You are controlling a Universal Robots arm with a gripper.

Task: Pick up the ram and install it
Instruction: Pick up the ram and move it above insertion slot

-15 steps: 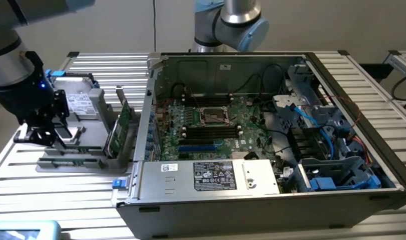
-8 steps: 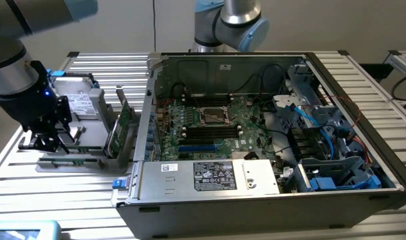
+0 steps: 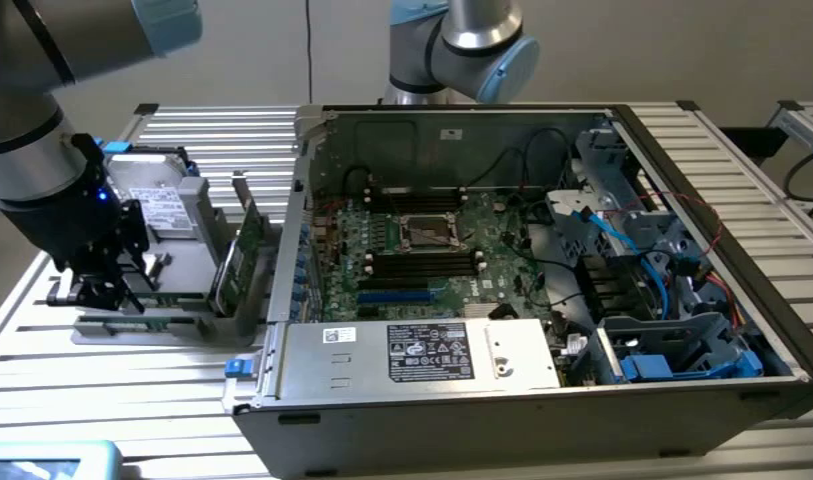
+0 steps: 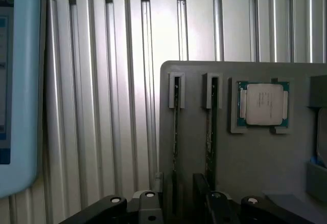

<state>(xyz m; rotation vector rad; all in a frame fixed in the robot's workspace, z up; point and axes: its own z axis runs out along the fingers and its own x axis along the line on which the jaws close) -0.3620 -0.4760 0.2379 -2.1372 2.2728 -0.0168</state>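
Jaws [image 3: 106, 288] stand part open and hold nothing. In the exterior view I see them at the end of the arm, low over a grey holder [image 3: 126, 330] at that view's left. The holder sits on a slatted metal counter [image 3: 59, 400]. It also carries a hard drive [image 3: 153, 195] and a green expansion card [image 3: 239, 250], both stood upright. I judge this is so that each part offers a free top edge to grab. Beside the holder, a computer case [image 3: 379, 420] lies on its side with the cover off. Its main board [image 3: 500, 215] faces up, which leaves the black memory slots [image 3: 426, 265] open to reach from above. No stick is seated in them yet, as far as I can tell.

From the wrist view I look straight down on the holder. The ram [image 4: 175, 132] stands on its long edge, caught at one end by a small grey clip. A second stick [image 4: 210, 132] stands just beside it in the same way, and a processor chip [image 4: 264, 104] lies flat in a pocket next to that. The dark fingertips [image 4: 148, 206] show at the edge of the picture. They seem to sit either side of the ram's line without touching it, so I judge the pick-up has not yet been made.
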